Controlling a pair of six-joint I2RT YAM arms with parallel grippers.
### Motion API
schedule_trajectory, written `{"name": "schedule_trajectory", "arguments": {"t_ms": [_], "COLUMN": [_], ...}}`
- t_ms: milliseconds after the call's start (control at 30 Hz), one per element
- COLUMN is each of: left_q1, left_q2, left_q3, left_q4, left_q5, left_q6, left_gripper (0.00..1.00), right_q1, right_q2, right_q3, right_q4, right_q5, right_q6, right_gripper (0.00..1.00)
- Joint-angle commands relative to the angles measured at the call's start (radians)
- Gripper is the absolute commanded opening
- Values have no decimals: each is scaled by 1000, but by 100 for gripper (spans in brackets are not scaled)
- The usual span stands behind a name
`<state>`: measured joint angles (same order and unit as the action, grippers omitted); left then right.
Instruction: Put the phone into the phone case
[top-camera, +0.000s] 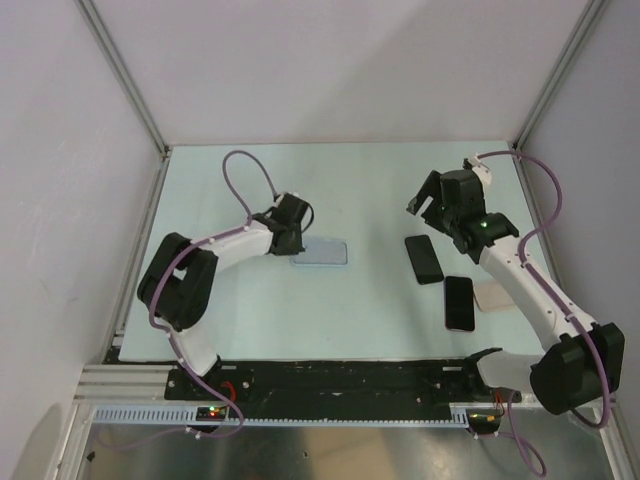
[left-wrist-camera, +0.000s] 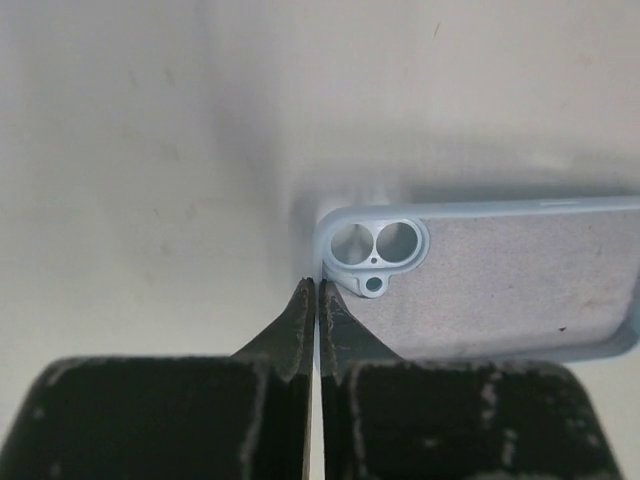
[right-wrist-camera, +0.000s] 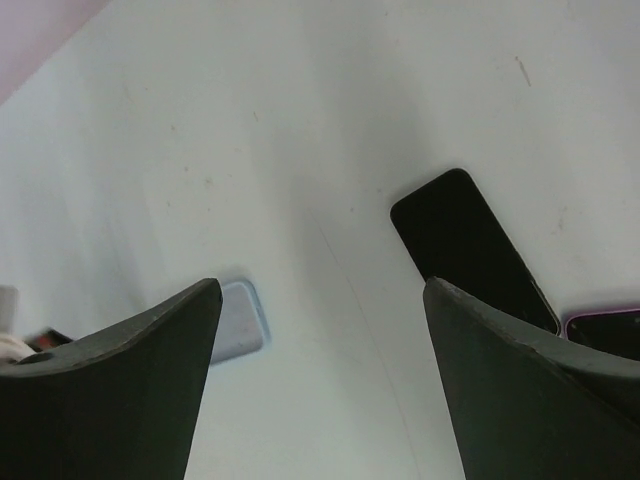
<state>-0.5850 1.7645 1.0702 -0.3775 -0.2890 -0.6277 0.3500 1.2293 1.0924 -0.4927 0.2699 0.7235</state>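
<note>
A light blue phone case (top-camera: 320, 252) lies open side up at centre-left, its grey lining and camera holes clear in the left wrist view (left-wrist-camera: 500, 290). My left gripper (top-camera: 292, 243) is shut, its tips (left-wrist-camera: 318, 283) closed on the case's end rim by the camera corner. A glossy black piece with a pale rim lies at the right. The phone, a matte all-black slab (top-camera: 424, 258), lies just beyond it. My right gripper (top-camera: 428, 203) hangs open and empty above the table behind that slab. The right wrist view (right-wrist-camera: 322, 290) shows the phone (right-wrist-camera: 470, 245), the rimmed piece's corner (right-wrist-camera: 610, 330) and the blue case (right-wrist-camera: 240, 320).
A flat beige piece (top-camera: 492, 295) lies to the right of the black piece with a pale rim, partly under my right arm. White walls with metal posts close the table at the back and both sides.
</note>
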Motion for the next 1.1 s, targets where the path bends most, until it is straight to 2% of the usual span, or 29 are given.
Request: {"name": "schedule_trajectory", "arguments": {"t_ms": [0,67,167,300,467,667,1067], "left_q1": [59,68,75,77,81,82,94], "left_q2": [-52,-48,-17,24,65,86,63], "left_q3": [106,127,172,195,209,216,241], "left_q4": [73,72,70,59,-11,-61,-114], "left_q5": [217,295,420,544,630,588,499], "left_q6": [513,631,729,777,824,863,923], "left_gripper": [0,0,0,0,0,0,0], "right_q1": [-34,-72,-156,-238,-275,-276,-251], "right_q2": [49,85,153,280,419,527,492], "right_q3": [-5,-6,-7,-8,-7,-33,-70], "right_q4": [50,65,109,154,148,156,48], "right_q5": [-96,-138,-225,-345,-391,-434,-390], "right_q6": [-125,-153,-185,-228,-272,-257,-255], "right_gripper": [90,93,96,98,99,99,98]}}
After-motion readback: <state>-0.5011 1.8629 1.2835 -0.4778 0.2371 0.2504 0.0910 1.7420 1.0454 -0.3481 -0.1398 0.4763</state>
